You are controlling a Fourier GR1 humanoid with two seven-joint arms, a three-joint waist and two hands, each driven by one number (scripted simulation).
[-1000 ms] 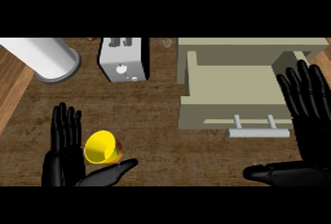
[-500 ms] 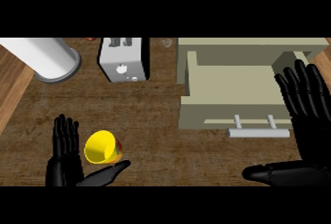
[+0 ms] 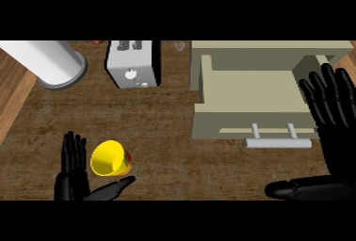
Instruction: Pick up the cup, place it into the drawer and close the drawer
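left hand drops back at the cup, no grasp yet

we see the yellow cup (image 3: 110, 158) standing upright near the bench's (image 3: 173, 141) front-left corner, mouth facing up. our left hand (image 3: 75, 175) sits just beside it, fingers straight on the cup's left, thumb stretched under it, nothing curled round it. over the last second this hand has slid toward the front edge while the cup kept its place, so the fingers now reach less far past it. we judge the pick is not yet made; the fingers must close before any lift. the drawer (image 3: 259, 101) stands open at the back-right, handle (image 3: 278, 139) toward us. our right hand (image 3: 327, 110) rests open over the drawer's right side, unchanged. a toaster (image 3: 132, 63) and a white cylinder (image 3: 49, 61) stand along the back edge.
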